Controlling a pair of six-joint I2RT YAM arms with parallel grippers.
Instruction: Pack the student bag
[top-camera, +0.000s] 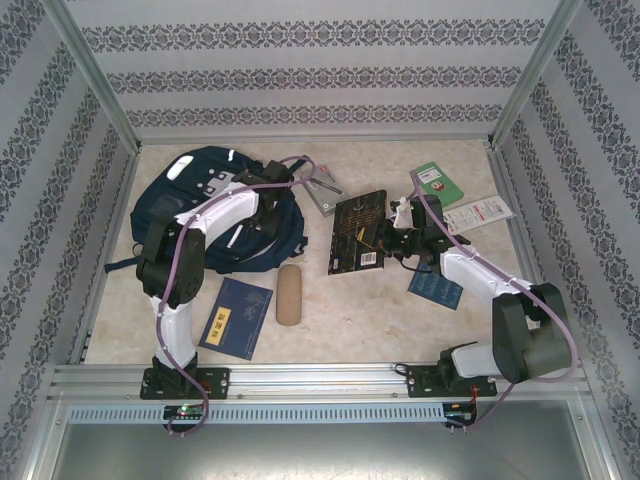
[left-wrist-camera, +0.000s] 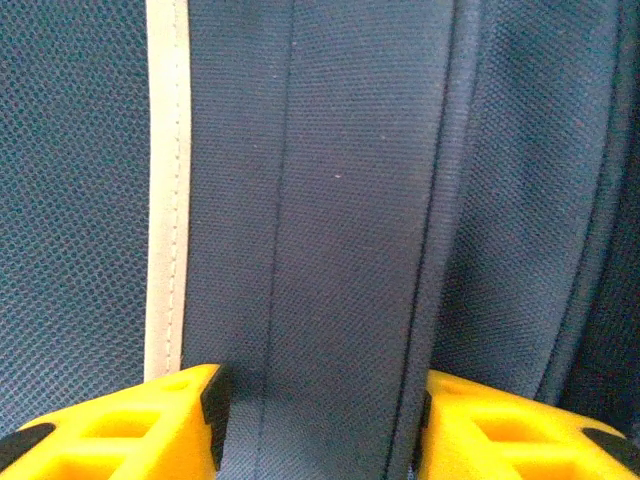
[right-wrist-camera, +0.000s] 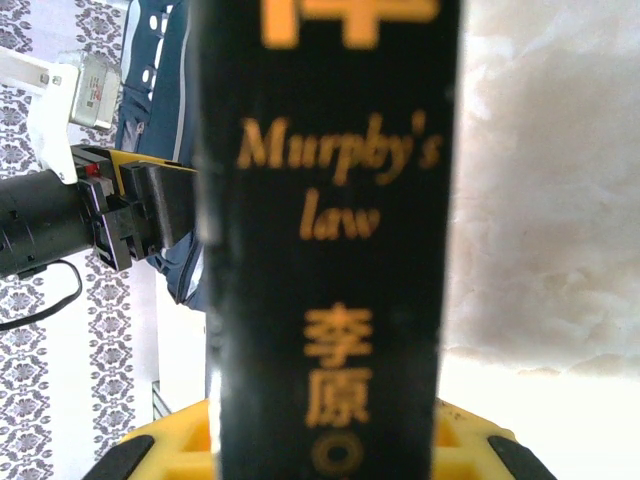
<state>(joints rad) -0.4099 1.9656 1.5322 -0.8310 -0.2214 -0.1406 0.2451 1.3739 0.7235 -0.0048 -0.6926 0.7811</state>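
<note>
While the right claw (top-camera: 390, 238) grips a book (top-camera: 358, 225), the bag (top-camera: 165, 205) sprawls.

Student bag (top-camera: 215, 205) fabric fills the gap between my left jaws. The black book (top-camera: 358, 232) gripped in my right jaws bars the middle. Open bench (top-camera: 350, 325) lies between tan pouch (top-camera: 289, 294) and small blue book (top-camera: 435, 288). Green book (top-camera: 440, 185) and white packet (top-camera: 478, 215) crowd the far right.
</note>
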